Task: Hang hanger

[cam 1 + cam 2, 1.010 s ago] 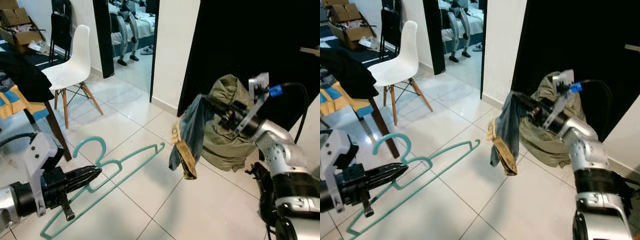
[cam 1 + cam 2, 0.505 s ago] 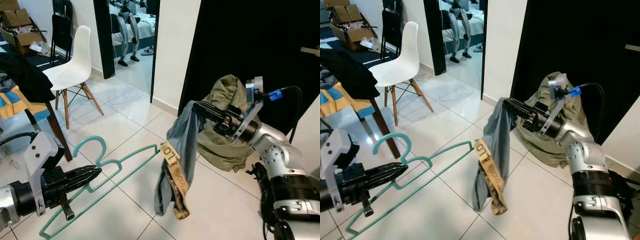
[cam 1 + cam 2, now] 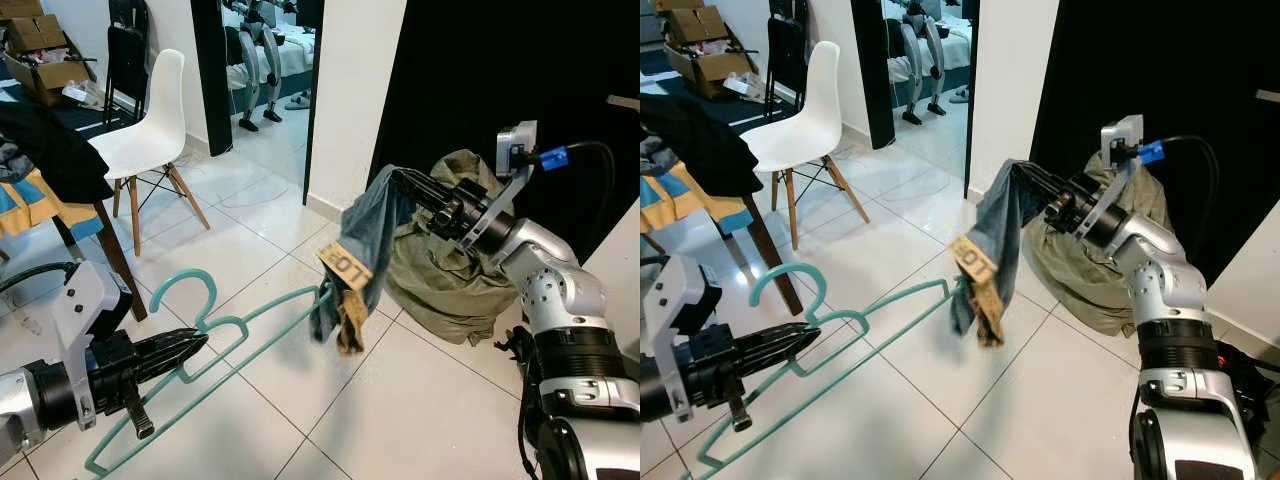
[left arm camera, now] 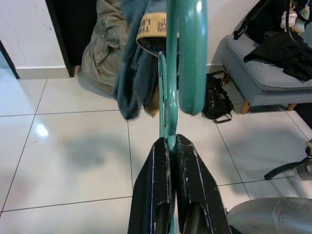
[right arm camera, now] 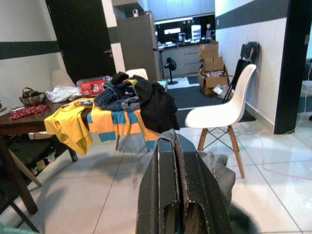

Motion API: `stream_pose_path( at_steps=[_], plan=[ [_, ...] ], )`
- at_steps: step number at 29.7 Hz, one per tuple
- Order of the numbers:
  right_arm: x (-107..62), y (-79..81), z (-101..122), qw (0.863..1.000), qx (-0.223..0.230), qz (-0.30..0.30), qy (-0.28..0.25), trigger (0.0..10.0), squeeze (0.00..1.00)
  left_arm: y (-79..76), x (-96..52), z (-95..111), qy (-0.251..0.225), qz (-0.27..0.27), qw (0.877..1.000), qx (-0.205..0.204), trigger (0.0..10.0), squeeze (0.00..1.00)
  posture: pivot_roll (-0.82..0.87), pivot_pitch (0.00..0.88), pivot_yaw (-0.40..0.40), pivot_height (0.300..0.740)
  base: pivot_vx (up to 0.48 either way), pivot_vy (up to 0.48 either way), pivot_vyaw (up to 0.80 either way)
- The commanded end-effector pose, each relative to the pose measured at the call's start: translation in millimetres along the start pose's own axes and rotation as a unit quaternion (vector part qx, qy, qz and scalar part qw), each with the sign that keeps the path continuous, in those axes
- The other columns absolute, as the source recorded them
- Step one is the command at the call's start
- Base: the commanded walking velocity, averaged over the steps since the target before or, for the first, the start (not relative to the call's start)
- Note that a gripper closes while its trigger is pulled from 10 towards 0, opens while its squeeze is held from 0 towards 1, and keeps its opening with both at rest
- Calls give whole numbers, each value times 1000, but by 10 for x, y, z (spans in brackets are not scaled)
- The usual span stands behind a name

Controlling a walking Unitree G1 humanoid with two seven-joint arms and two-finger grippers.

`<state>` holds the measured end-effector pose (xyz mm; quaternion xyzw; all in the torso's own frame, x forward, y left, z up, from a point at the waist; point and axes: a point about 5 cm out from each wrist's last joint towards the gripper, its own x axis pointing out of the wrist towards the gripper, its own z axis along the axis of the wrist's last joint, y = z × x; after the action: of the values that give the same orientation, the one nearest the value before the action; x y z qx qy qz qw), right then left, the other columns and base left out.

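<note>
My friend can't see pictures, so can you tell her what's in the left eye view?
The left gripper holds a teal hanger low over the white tiled floor, while the right gripper holds up bluish boxer briefs near the hanger's far end. A white chair stands behind.

The boxer briefs have swung since half a second ago — then they hung long and low, now they are bunched higher, their tan label (image 3: 345,267) just beside the far tip of the teal hanger (image 3: 215,340). The right gripper (image 3: 400,176) has lifted them slightly — closer to the doorframe.
</note>
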<state>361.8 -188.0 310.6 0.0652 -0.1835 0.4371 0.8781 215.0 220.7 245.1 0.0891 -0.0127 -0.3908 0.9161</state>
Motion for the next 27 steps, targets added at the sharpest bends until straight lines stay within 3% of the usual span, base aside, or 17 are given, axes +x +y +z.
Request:
stream_pose_path(
  at_steps=[1, 11, 20, 27],
  plan=[
    [-3, 17, -17, 1000, 0, 6, 2, 10000, 0, -50, -4, 7, 1, -9, 1000, -1, 10000, 0, 45, 191, -72, 740, 0, 0, 0],
    [-8, 16, 37, 1000, -4, 15, -2, 10000, 0, -32, -9, 6, 3, -5, 1000, 2, 10000, 0, 42, 186, -71, 740, 0, 0, 0],
    [13, 112, 67, 999, 6, 52, -9, 10000, 0, -39, 50, 22, -7, -15, 1000, 0, 10000, 0, 40, 180, -69, 740, 0, 0, 0],
    [39, 87, 21, 999, 0, 37, -3, 10000, 0, -61, 70, 30, -11, -23, 1000, -3, 10000, 0, 41, 181, -70, 740, 0, 0, 0]
  ],
)
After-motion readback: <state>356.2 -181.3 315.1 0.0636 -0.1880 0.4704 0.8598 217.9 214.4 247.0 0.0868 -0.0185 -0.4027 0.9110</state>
